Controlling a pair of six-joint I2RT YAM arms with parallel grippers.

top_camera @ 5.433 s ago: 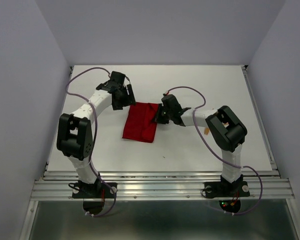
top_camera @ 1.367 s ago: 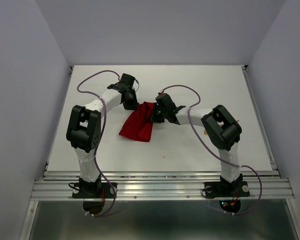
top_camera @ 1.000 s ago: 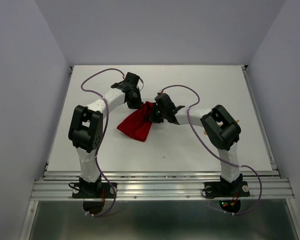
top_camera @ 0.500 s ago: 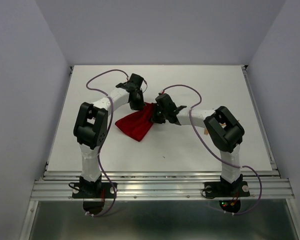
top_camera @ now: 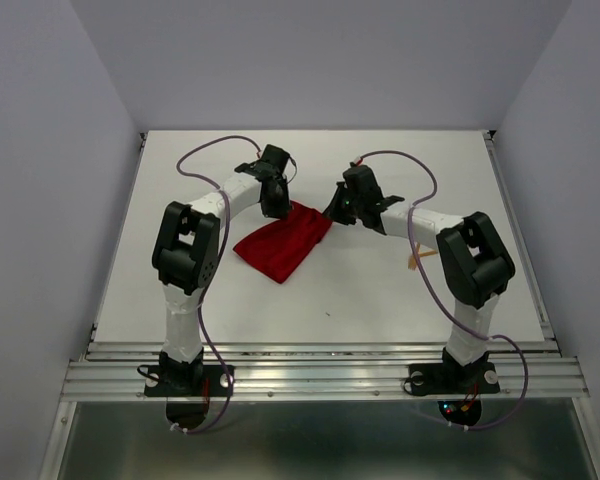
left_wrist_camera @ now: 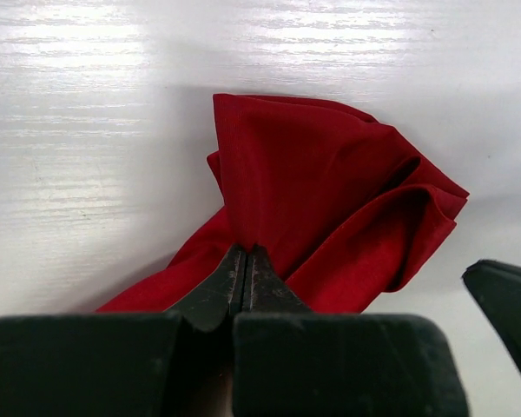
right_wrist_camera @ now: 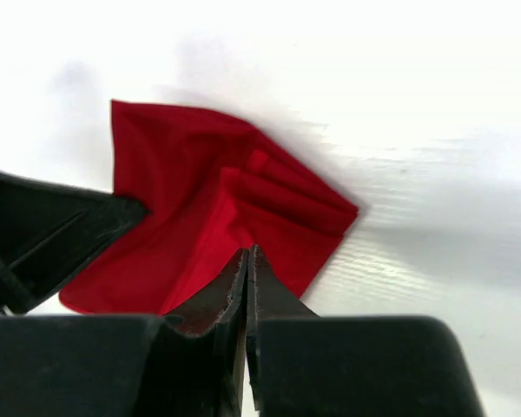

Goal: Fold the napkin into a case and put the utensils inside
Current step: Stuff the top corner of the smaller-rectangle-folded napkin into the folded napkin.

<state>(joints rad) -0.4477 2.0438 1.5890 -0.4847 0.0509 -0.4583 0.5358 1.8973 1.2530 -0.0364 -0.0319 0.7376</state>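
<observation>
A white surface (top_camera: 180, 290) is seen from above, with the left arm (top_camera: 185, 250) and the right arm (top_camera: 475, 260) both bent inward toward its middle. Between them the red napkin (top_camera: 280, 245) is spread on the surface as a fairly flat, folded, roughly four-sided shape. Its far corner is raised at the left end effector (left_wrist_camera: 246, 259), whose fingers are pressed together on a pinch of the cloth, so that red fabric falls away on both sides of the tips. The right end effector (right_wrist_camera: 246, 261) is found at the napkin's right corner with its fingers likewise closed tight; in the blurred right wrist view the tips are seen against the cloth's near edge, but whether any fabric is caught between them cannot be told. The orange utensils (top_camera: 416, 262) are seen only as small slivers on the surface beside the right arm, apart from the napkin and partly hidden by that arm
</observation>
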